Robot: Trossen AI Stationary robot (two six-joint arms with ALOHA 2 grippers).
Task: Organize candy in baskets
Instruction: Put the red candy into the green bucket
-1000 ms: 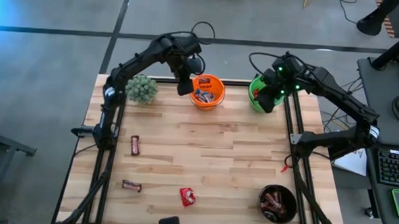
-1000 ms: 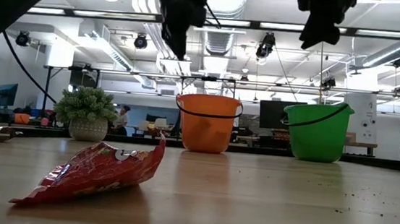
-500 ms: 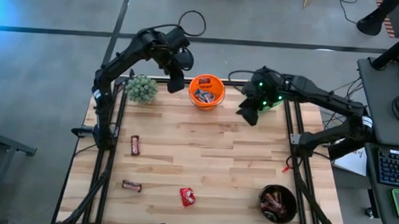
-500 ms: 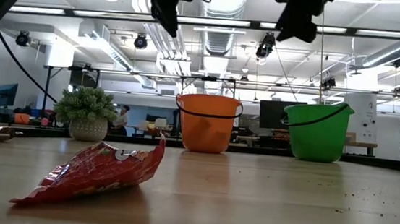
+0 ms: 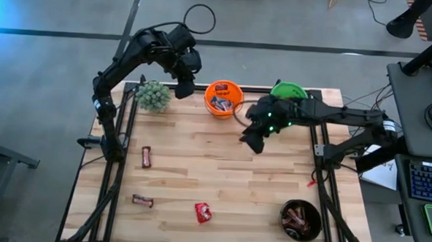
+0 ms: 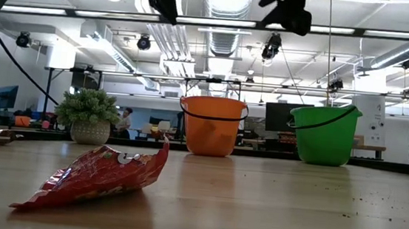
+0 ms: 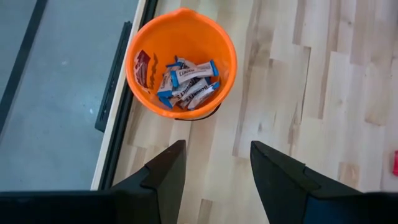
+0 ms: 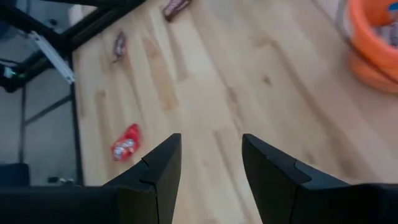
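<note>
three candies lie loose on the wooden tabletop (image 5: 221, 165): a red packet (image 5: 202, 212) near the front edge, a dark brown bar (image 5: 142, 201) to its left, another brown bar (image 5: 146, 157) farther back. the orange pail (image 5: 223, 98) holds blue-and-white and red pieces, the black bowl (image 5: 301, 219) brown ones, and the green pail (image 5: 289, 90) stands at the back right. a fuzzy plant (image 5: 153, 96) sits left of the orange pail. the left claw (image 5: 182, 84), raised between plant and orange pail, hangs released and empty. the right claw (image 5: 253, 139), stretched over the middle boards, is spread too, gripping nothing.
</note>
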